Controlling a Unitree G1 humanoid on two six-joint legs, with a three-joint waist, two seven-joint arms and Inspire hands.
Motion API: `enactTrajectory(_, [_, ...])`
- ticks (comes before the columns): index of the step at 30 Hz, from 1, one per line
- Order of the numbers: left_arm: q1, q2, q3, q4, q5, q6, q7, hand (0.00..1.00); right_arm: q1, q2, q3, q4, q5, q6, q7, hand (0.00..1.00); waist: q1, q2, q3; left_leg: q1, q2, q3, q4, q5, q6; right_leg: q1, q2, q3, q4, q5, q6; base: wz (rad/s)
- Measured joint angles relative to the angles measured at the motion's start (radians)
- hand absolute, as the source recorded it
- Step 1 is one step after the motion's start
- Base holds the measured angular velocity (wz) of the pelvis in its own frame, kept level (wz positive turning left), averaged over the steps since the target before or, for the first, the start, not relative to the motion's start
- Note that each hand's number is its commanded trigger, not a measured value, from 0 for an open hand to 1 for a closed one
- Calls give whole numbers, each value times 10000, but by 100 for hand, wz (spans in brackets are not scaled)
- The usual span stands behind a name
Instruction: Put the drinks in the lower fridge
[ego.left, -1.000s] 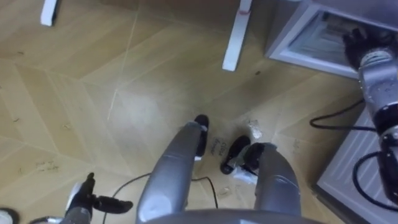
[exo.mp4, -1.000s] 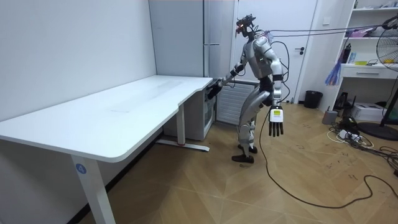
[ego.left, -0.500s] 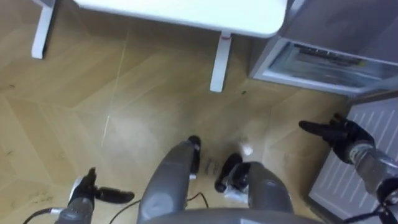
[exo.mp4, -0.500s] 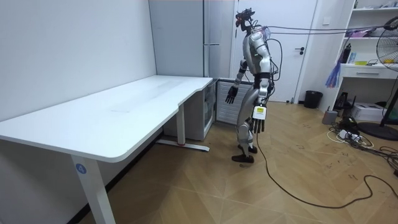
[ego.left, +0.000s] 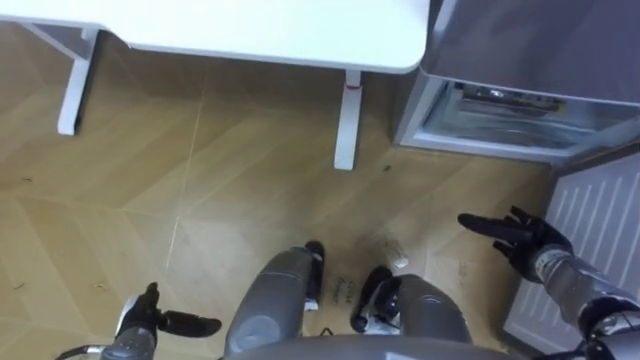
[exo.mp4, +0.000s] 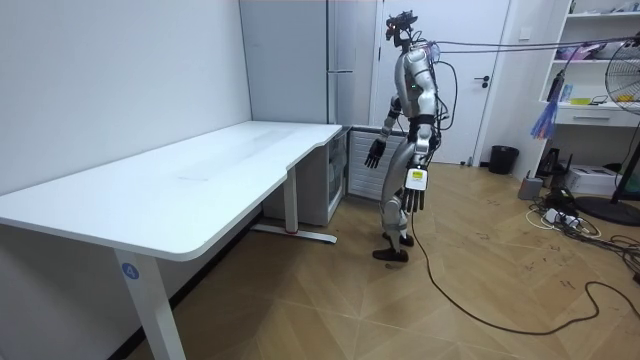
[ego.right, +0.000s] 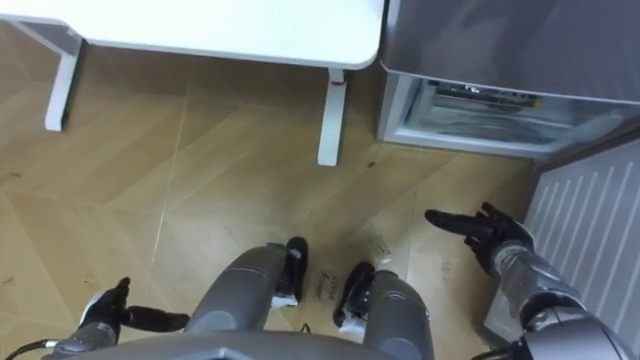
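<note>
Fridge compartment, the low grey-framed one with a pale lit inside (ego.left: 495, 105), stands open at one o'clock in your eye views, tucked just beside the end of the white flat desk top (ego.left: 250, 25). You cannot tell from these views where the drinks are. Neither hand holds anything.

Your right hand (ego.left: 515, 238) hangs in the air at four o'clock, well short of the compartment. Its dark fingers are straight and spread, and its thumb points toward nine o'clock. Just beyond it at three o'clock lies a white ribbed panel (ego.left: 590, 230), slanting along the floor's edge. Your left hand (ego.left: 150, 318) shows at seven o'clock, low over the floor, with its fingers loose and extended.

Between the two hands lies the light herringbone wooden floor (ego.left: 200, 180), with a small white scrap (ego.left: 398, 258) on it near six o'clock. A white desk leg (ego.left: 345, 120) comes down at twelve o'clock, close to the compartment's near corner.

In the room view your robot stands upright on that floor by the desk's end, before the tall grey fridge cabinet (exo.mp4: 330, 60), with its right arm out a little and its left arm hanging at its side.
</note>
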Motion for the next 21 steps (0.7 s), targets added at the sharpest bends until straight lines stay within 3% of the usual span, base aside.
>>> enactTrajectory(5, [16,-107,25,170,195,2,2,0,1,2,-207,13,-257,13,-15,0,-20,-28,1,793,51,110,-450,23,36,721,29,54,-425,92,84,-4])
enactTrajectory(8, [286,-139,411,157,181,-12,37,0,185,16,-405,-73,-241,-5,-8,0,-161,-100,-29,1521,83,271,-962,46,60,1427,121,112,-995,230,170,-10])
enactTrajectory(11, [611,-161,766,156,399,-12,254,0,1145,115,-645,-401,-668,-155,11,0,-344,-262,-151,2388,6,289,-1666,133,72,2266,194,103,-1747,378,300,2])
enactTrajectory(15, [996,-477,1428,176,587,-20,665,0,2457,740,-975,-289,-1632,-239,2,0,-726,-488,-262,3585,-106,320,-2498,164,73,3554,330,107,-2847,508,503,5])
enactTrajectory(19, [1009,-673,1798,175,805,-63,700,0,3262,1291,-994,36,-2268,-222,-3,0,-808,-623,-242,4549,-166,552,-3110,166,71,4431,397,354,-3450,586,623,-15])
enactTrajectory(21, [1010,-798,1952,172,809,-137,805,0,3389,1372,-993,51,-2511,-218,5,0,-919,-635,-211,4874,-201,564,-3333,165,71,4700,404,483,-3629,607,658,-20])
